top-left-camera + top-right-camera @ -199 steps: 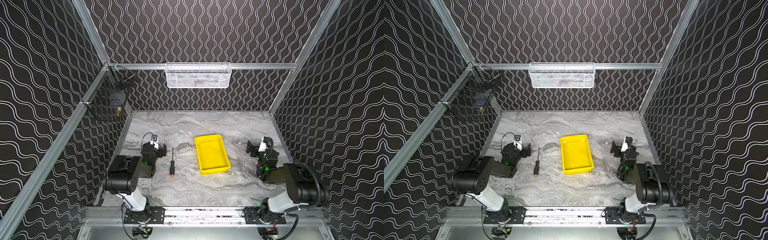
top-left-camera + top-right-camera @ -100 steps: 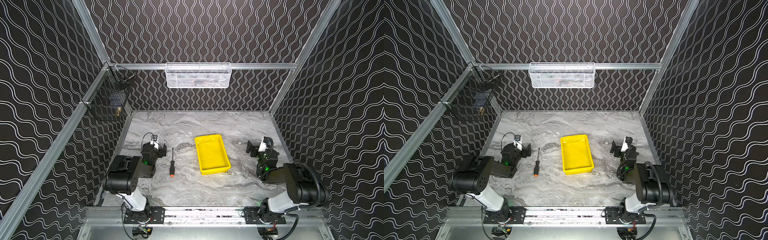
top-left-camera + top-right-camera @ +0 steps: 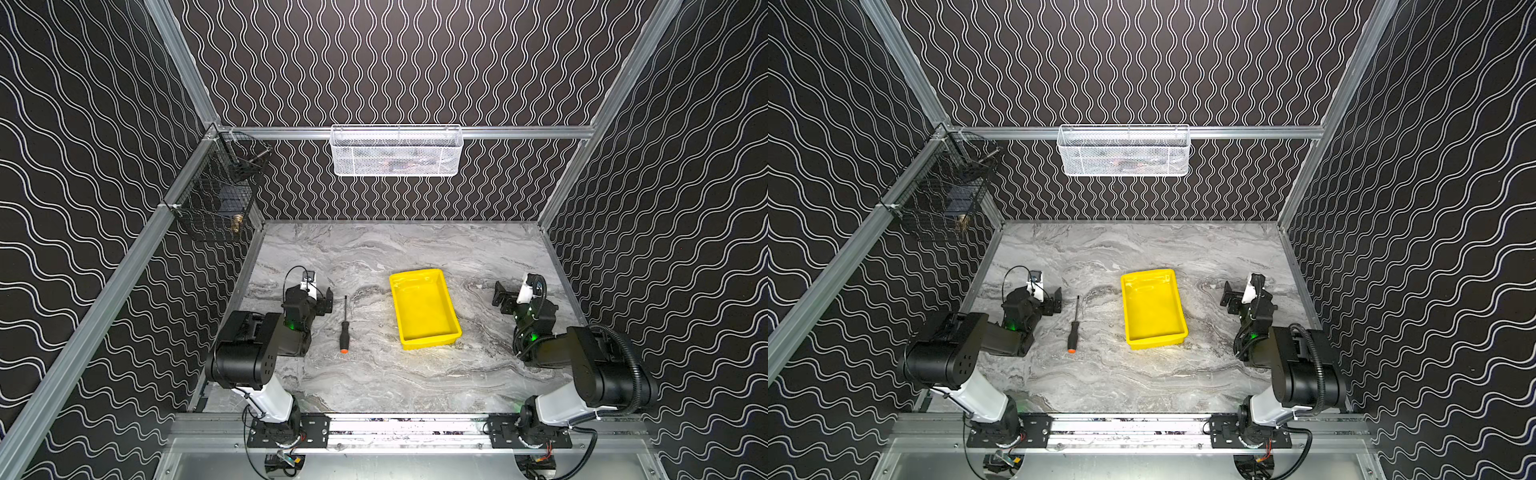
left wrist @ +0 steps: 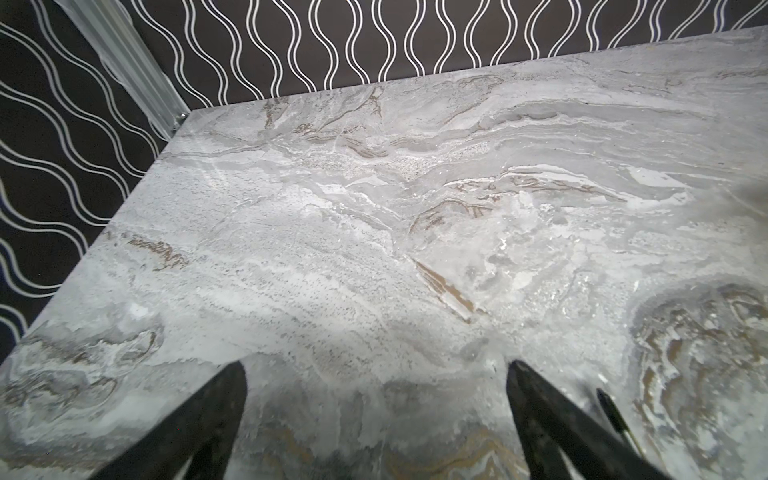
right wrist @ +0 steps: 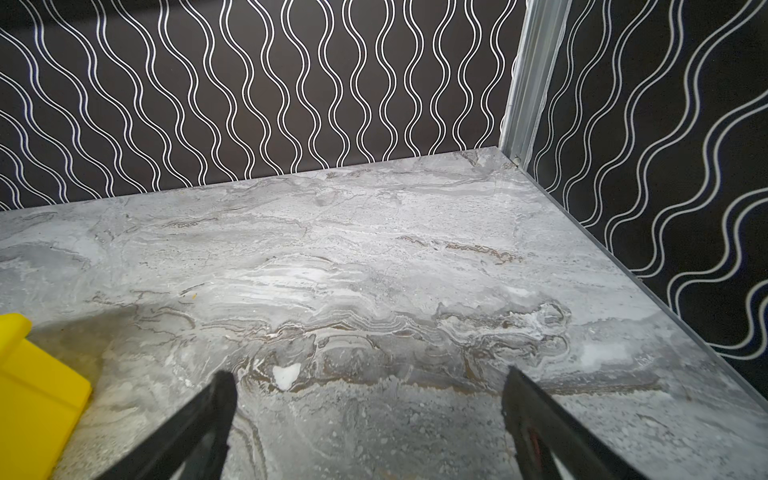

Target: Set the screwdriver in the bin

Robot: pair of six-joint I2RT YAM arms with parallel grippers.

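Well, the screwdriver (image 3: pixel 344 326) lies flat on the tabletop (image 3: pixel 374 382), left of centre in both top views, apart from the yellow bin (image 3: pixel 424 309). Left claw (image 4: pixel 375 365) and right claw (image 5: pixel 366 372) both gape, empty.

Black left pincer (image 4: pixel 376 365), right pincer (image 5: pixel 365 372); white links (image 3: pixel 270 399), green lights (image 3: pixel 292 325), cables (image 3: pixel 623 345).

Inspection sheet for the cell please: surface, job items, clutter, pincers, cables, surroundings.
Surface: grey marbled table.
Job's things: screwdriver lying on table, left of bin, apart from it; bin holds nothing.
Clutter: nothing seen.
Pincers: left pincer open, beside screwdriver shaft, not touching; right pincer open, right of bin.
Cables: thin loop at left wrist; ribbed hose on right arm.
Surroundings: white basket on back rail; black basket on left rail; wavy-patterned walls.
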